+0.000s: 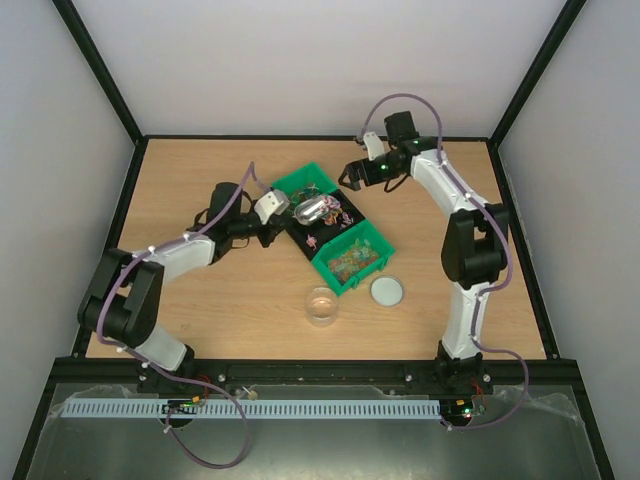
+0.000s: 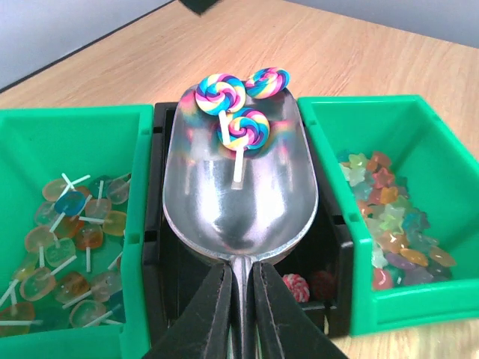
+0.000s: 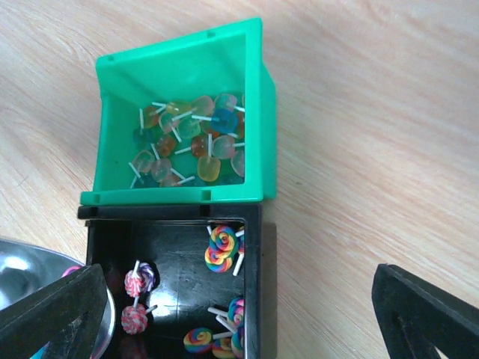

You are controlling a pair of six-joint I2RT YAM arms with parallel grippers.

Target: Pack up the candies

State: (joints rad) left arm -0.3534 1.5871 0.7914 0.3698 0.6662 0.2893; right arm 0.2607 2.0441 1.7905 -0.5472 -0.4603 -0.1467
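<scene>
My left gripper is shut on the handle of the metal scoop, which holds three rainbow swirl lollipop candies above the black bin. In the top view the left gripper and scoop hang over the black bin. More swirl lollipops lie in the black bin. My right gripper is open and empty above that bin's far edge, and shows in the top view. The clear jar stands open on the table.
A green bin of translucent lollipops sits left of the black bin; it also shows in the right wrist view. Another green bin holds star candies. The round lid lies right of the jar.
</scene>
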